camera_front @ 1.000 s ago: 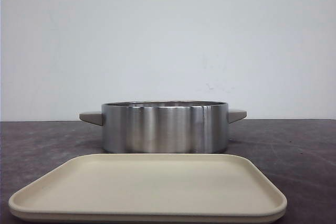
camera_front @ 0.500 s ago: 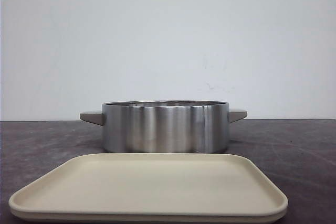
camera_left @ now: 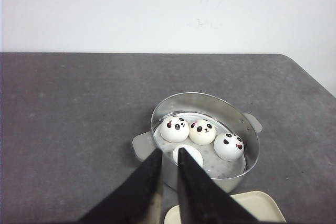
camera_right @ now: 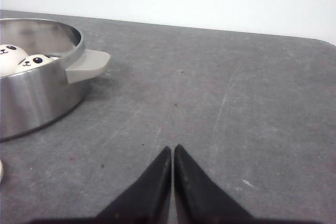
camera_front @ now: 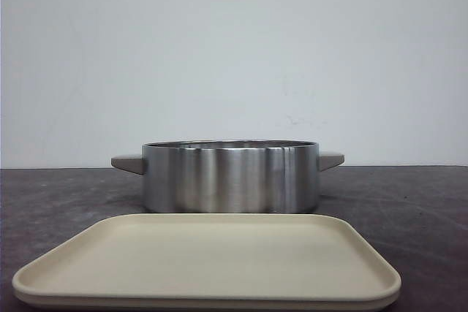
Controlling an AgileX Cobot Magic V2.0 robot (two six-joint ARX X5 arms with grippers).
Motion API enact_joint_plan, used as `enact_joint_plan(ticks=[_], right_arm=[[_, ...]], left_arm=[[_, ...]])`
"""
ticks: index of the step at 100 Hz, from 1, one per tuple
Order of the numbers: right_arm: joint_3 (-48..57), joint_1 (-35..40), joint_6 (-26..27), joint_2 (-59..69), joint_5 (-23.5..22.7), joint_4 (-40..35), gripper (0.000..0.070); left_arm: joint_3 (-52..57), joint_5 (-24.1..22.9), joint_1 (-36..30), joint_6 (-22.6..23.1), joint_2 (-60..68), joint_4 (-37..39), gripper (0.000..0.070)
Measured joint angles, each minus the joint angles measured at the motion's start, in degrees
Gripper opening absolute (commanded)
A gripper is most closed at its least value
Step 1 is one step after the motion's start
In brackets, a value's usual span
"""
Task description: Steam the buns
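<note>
left gripper (camera_left: 169, 153) narrow, empty; right gripper (camera_right: 172, 150) closed, empty – four glossy white panda-faced buns (camera_left: 202, 132) sit inside steel pot (camera_front: 229, 177) on dark table (camera_right: 220, 98); beige tray (camera_front: 208, 264) just before it.

Steel pot and beige tray on my dark worktop (camera_front: 58, 195).
I see the pot (camera_front: 230, 178), grey-handled, upright just behind the tray (camera_front: 208, 264), both before a white wall (camera_front: 234, 49).
</note>
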Motion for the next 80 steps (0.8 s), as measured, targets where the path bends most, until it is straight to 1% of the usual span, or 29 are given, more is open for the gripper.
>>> enact_joint_plan(ticks=[11,19,26,38,53,66,72,80], right_arm=[[0.00,0.00,0.00,0.00,0.00,0.00,0.0001],[0.00,0.00,0.00,0.00,0.00,0.00,0.0001],[0.00,0.00,0.00,0.00,0.00,0.00,0.0000],[0.00,0.00,0.00,0.00,0.00,0.00,0.0001],[0.00,0.00,0.00,0.00,0.00,0.00,0.0001],[0.00,0.00,0.00,0.00,0.00,0.00,0.0001],[0.00,0.00,0.00,0.00,0.00,0.00,0.0000],[0.00,0.00,0.00,0.00,0.00,0.00,0.0000]], left_arm=[[-0.52,0.02,1.57,0.74,-0.90,-1.22,0.0017],[-4.13,0.02,4.33,1.79,-3.43,1.46,0.0017],[-9.70,0.00,7.48,2.80,-7.10,6.58,0.0017],[-22.62,0.09,13.18,3.17,-14.47,18.01,0.0017],[-39.56,2.10,18.56,3.30,-21.94,30.45,0.0017],[-51.06,6.47,23.91,3.96,-26.64,38.73,0.0017],[-54.66,10.14,26.51,4.46,-28.17,40.33,0.0017],[-57.64,16.26,29.81,4.98,-29.73,39.98,0.0017]])
